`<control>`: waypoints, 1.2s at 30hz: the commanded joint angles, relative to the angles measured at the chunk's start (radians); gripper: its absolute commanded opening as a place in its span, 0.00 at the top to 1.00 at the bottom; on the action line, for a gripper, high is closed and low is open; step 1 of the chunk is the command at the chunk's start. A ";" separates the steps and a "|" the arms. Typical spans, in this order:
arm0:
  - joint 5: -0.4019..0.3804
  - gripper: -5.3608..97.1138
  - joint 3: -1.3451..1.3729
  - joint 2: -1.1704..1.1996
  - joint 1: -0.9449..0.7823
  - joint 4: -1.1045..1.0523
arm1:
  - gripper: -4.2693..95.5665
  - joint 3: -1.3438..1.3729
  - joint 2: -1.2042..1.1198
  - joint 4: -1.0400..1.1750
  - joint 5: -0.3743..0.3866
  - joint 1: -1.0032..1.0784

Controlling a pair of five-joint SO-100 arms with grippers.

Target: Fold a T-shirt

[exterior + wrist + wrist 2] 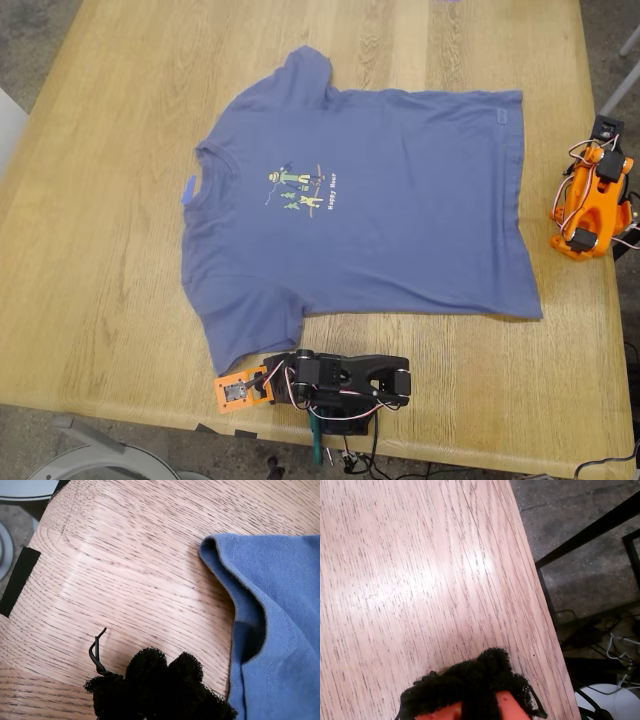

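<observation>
The slate-blue T-shirt (370,210) lies flat and spread out on the wooden table (100,280), collar toward the exterior view's left, its small green-and-yellow print (298,188) facing up. My first gripper (250,385) (167,675) rests on the table at the near edge, just beside the tip of the near sleeve (270,610), its black fuzzy pads (145,670) pressed together with nothing between them. My second gripper (575,232) (480,680) sits folded at the exterior view's right table edge, apart from the shirt's hem, its padded tip closed on nothing.
A tiny blue tape scrap (188,190) lies by the collar. A black tape strip (17,580) marks the table corner near my first gripper. Beyond the table edge by my second gripper are a bare floor, a black frame (590,535) and cables (600,645).
</observation>
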 commanded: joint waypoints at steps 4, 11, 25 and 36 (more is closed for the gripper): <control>-0.077 0.95 -0.026 0.109 0.055 0.015 | 0.96 0.061 -0.003 0.003 -0.005 0.003; -0.069 0.95 -0.026 0.109 0.057 0.015 | 0.96 0.061 -0.003 0.003 -0.005 0.003; -0.230 0.95 -0.026 0.110 0.400 0.002 | 0.80 0.061 -0.003 0.003 -0.008 -0.181; -0.268 0.85 -0.026 0.110 0.531 -0.509 | 0.77 -0.015 -0.003 -0.457 0.008 -0.368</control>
